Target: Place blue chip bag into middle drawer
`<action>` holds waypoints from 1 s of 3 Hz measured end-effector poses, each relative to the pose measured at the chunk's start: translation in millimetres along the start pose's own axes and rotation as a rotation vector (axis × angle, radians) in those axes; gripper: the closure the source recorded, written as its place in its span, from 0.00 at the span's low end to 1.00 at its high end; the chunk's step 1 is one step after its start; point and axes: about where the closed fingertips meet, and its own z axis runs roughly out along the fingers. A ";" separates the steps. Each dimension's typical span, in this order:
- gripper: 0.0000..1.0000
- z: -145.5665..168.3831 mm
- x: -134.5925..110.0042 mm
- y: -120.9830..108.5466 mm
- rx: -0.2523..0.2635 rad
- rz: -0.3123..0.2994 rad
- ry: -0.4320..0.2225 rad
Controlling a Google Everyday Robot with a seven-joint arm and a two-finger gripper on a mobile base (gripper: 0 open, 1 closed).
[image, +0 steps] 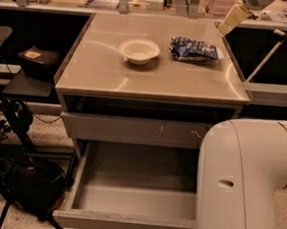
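pincer (pixel 232 18): one, up at the far right, over the worktop (pixel 151 80) corner. You can't tell how open it is, but it's clear of the bag.
blue chip bag (pixel 194 49): one, lying on the worktop, far right.
white bowl (pixel 139 51): one, left of the bag, not touching.
drawers: two. The scratched drawer front (pixel 132 129) is closed, and the middle drawer (pixel 131 224) below is pulled out.
robot arm (pixel 247 183): one fat white link, near right, covering the drawer's right end.

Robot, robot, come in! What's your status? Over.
Gripper up at table's back right corner, clear of blue chip bag. Bag on tabletop, right of white bowl. Middle drawer pulled open; robot arm hides its right end.
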 end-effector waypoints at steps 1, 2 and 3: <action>0.00 19.6 28.0 15.1 -0.070 0.019 0.006; 0.00 59.1 21.6 84.5 -0.323 0.016 -0.142; 0.00 79.2 -19.3 144.3 -0.530 0.016 -0.366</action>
